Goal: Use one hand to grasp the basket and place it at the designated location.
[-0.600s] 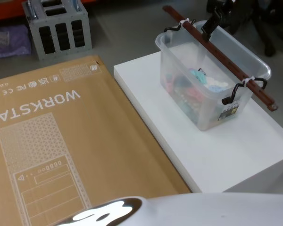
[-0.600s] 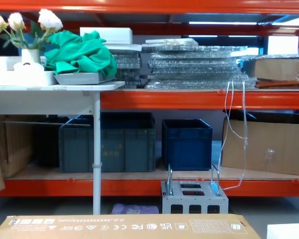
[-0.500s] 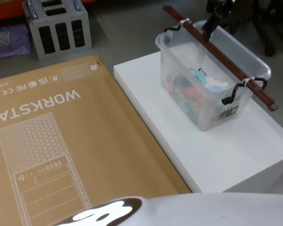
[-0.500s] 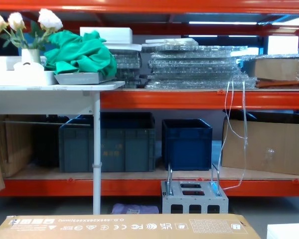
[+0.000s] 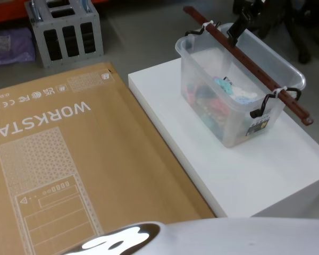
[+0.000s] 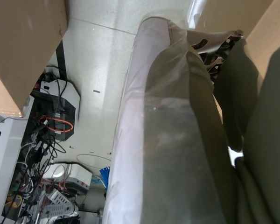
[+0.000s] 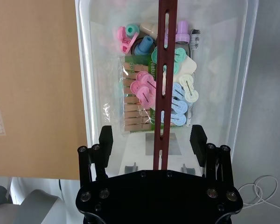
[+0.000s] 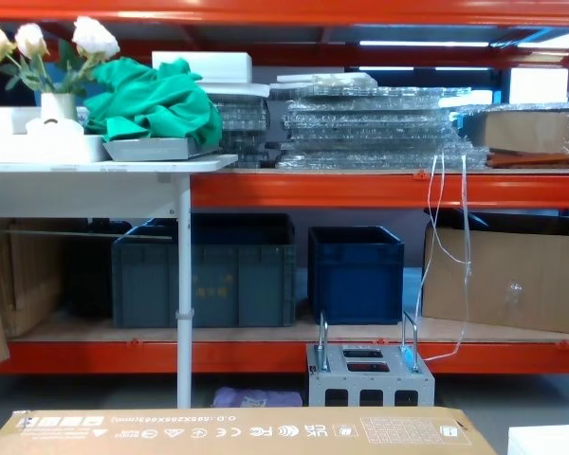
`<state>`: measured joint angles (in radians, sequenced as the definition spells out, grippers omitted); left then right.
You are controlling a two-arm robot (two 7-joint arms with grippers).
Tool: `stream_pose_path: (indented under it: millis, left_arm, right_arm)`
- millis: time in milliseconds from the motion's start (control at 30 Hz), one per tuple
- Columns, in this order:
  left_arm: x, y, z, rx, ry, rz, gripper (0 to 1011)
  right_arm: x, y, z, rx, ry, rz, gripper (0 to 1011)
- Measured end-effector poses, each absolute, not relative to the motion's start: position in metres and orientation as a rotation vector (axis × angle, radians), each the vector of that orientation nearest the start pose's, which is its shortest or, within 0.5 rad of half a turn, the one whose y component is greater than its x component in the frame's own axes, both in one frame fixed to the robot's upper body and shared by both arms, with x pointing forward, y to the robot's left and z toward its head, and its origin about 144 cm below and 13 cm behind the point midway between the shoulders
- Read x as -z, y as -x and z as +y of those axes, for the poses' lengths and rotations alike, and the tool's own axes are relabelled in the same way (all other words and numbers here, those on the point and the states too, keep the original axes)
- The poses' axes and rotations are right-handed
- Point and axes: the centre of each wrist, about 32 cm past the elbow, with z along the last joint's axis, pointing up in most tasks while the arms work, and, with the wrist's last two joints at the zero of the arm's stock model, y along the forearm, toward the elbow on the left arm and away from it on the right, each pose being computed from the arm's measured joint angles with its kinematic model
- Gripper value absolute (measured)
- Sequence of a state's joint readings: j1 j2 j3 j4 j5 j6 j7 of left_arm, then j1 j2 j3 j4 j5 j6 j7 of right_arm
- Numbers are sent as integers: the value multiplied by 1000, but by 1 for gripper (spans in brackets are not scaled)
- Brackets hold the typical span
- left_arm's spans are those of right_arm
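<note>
**Q:** Where does the basket (image 5: 226,126) stand?
**A:** Upper right of the head view, on the white bench (image 5: 244,170), beside the brown carton (image 5: 95,159) printed "WORKSTAT", cut by the frame edge.
**Q:** And your right pincer (image 7: 152,140)?
**A:** Wide, one finger either side of the basket's brown handle bar (image 7: 164,70), not touching it.

The basket (image 5: 223,127), a clear plastic tub, stands upright on a white block (image 5: 266,175) in the upper right of the head view, turned diagonally. A brown bar (image 5: 244,61) is tied along its top; inside lie what look like pastel clips (image 7: 177,100).
</note>
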<state>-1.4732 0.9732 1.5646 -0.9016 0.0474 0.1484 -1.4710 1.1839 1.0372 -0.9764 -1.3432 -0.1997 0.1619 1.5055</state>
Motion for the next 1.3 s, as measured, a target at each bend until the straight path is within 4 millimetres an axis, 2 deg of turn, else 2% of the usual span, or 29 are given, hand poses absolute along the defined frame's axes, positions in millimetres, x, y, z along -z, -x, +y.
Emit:
stream_pose_path:
  millis: [1300]
  left_arm:
    - [-1396, -617, 495, -177, -1629, 163, 0]
  right_arm:
    - [-1447, -588, -417, 152, 1485, -242, 1000]
